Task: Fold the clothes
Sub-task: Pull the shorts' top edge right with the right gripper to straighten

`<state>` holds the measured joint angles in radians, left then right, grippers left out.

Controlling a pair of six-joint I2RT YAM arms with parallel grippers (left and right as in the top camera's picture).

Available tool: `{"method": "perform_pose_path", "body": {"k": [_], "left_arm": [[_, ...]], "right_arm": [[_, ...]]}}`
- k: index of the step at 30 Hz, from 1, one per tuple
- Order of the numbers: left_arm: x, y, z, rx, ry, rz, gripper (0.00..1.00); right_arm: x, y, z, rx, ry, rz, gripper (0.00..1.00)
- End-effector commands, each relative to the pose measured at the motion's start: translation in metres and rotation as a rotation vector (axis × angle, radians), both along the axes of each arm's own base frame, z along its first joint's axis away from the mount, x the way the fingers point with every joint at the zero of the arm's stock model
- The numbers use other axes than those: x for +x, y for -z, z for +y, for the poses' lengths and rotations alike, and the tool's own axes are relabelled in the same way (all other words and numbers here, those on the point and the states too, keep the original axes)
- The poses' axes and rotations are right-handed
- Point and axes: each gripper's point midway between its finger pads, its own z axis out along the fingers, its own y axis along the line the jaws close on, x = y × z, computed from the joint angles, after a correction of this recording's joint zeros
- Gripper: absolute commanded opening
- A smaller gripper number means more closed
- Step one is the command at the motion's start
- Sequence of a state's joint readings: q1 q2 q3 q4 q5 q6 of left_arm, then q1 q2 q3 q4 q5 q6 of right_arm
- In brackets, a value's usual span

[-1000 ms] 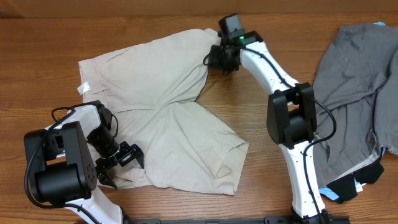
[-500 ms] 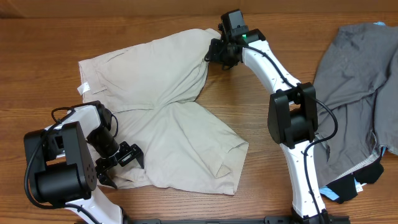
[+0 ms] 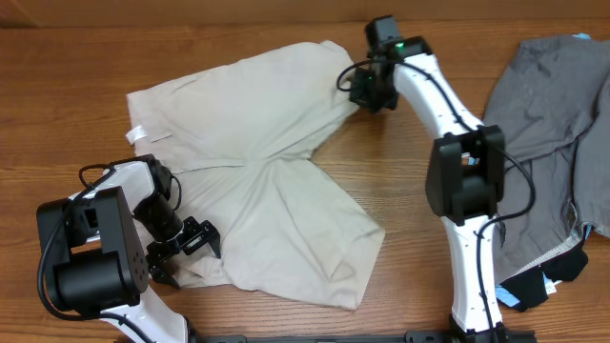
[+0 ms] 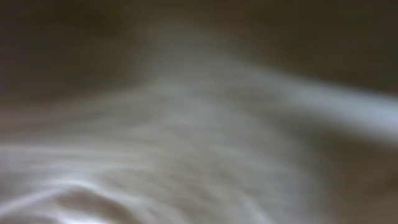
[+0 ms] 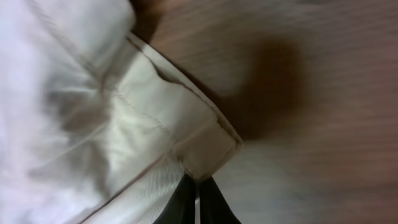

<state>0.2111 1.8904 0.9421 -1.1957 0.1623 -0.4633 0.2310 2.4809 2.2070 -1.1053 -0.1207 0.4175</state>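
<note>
one far-right hem corner of the light beige cotton shorts (image 3: pixel 248 181) is sitting pinched in your right gripper (image 3: pixel 367 92) | shorts are lying leftward across the wooden table (image 3: pixel 57 57) | your left gripper (image 3: pixel 181 255) is gaping open at their near-left edge

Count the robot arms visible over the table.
2. The left arm stands lower left, by the shorts' edge; the right arm reaches from lower right to the shorts' top corner. None appears hidden.

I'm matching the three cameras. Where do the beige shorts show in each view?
Overhead: beige shorts spread across centre-left.
Left wrist: a pale blur only; cannot tell.
Right wrist: they fill the left side, hem corner at centre.
Shared landmark: that hem corner, pinched by the right gripper.
</note>
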Motion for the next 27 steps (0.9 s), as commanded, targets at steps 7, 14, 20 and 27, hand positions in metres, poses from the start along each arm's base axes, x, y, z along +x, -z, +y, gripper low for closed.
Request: {"method": "perform_pose_path", "body": {"k": [7,14,20,27], "left_arm": [[-0.021,0.024,0.029,0.179,0.045,0.085,1.00],[-0.020,0.024,0.029,0.180,0.045,0.082,1.00],[-0.017,0.023,0.030,0.174,0.056,0.072,1.00],[-0.006,0.020,0.032,0.178,0.057,0.043,1.00]], "right_arm": [[-0.027,-0.047,-0.088,-0.223,0.122,0.062,0.05],[-0.105,-0.048,-0.099,-0.288,0.087,0.377,0.05],[-0.123,-0.047,-0.070,-0.114,-0.047,0.451,0.20],[-0.115,-0.045,-0.098,-0.241,0.008,0.423,0.20]]}}
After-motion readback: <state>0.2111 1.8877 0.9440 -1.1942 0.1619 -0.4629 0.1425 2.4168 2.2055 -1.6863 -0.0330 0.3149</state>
